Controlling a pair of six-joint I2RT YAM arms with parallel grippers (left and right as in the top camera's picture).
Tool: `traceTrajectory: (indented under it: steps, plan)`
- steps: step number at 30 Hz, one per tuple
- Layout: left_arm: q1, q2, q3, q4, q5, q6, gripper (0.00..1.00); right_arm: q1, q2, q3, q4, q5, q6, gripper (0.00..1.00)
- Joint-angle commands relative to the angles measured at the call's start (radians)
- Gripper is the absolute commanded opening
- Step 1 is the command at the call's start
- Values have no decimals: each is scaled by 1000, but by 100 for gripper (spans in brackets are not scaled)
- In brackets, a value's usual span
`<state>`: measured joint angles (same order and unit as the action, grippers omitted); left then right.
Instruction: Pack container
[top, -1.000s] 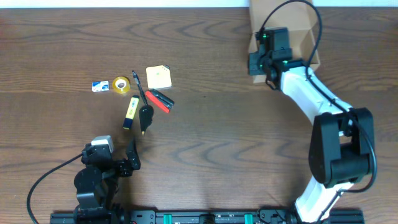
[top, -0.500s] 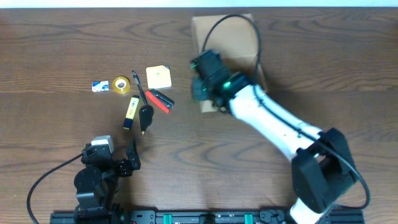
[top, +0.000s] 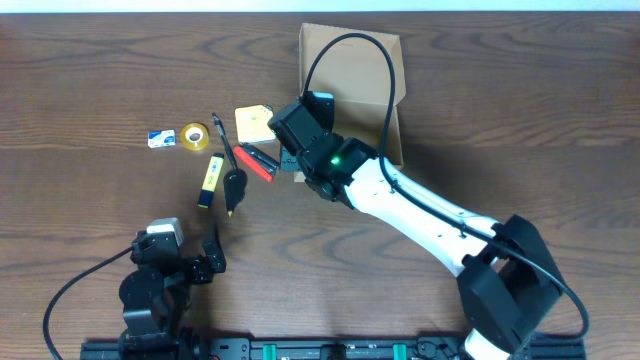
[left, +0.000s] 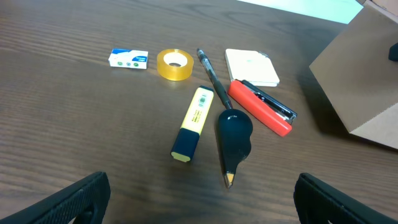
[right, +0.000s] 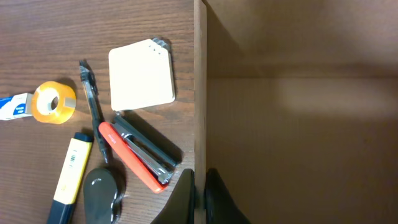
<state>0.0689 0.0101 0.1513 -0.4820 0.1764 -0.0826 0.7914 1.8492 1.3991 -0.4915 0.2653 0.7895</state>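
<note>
Dark wood-grain table (top: 520, 120), matte finish.

Overhead: right arm (top: 420, 210), smooth white shell, stretched in a long diagonal from its base. Wrist tipped down. Right gripper (top: 297, 168) at the left wall of the container (top: 350, 60), a plain tan cardboard box, rectangular, with crisp fold lines. Left arm (top: 150, 285) folded low over its base. Left gripper (top: 205, 258) well apart from the box.

Left wrist: jaws spread wide over bare wood, dark fingers (left: 68, 202) at both lower corners. Ahead of the jaws lie a yellow highlighter (left: 193, 123) with a dark cap, a thin black pen (left: 210, 73), a red-and-black stapler (left: 261, 107), a cream square note pad (left: 252, 66), a glossy amber tape roll (left: 175, 64) and a white eraser (left: 129, 58). Box corner ahead and to the right of the jaws, apart from them.

Right wrist: jaws pinched narrow on the box's thin wall edge, one finger on each side. Stapler just left of the jaws, outside the wall; note pad beyond it. Flat brown cardboard to the right, with one faint crease across it.
</note>
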Motion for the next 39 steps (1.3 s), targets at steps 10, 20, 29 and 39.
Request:
traceTrajectory:
  steps: [10, 20, 29, 39]
  plan:
    - [-4, -6, -16, 0, -1, -11, 95, -1, 15, 20, 14, -20, -54, 99]
    - [-4, -6, -16, 0, -1, -11, 95, -34, -143, 124, -59, -24, -208, 99]
    - [-4, -6, -16, 0, -1, -11, 96, -291, -225, 124, -302, -17, -402, 99]
    - [-4, -6, -16, 0, -1, -11, 95, -525, -90, 121, -348, -248, -778, 65]
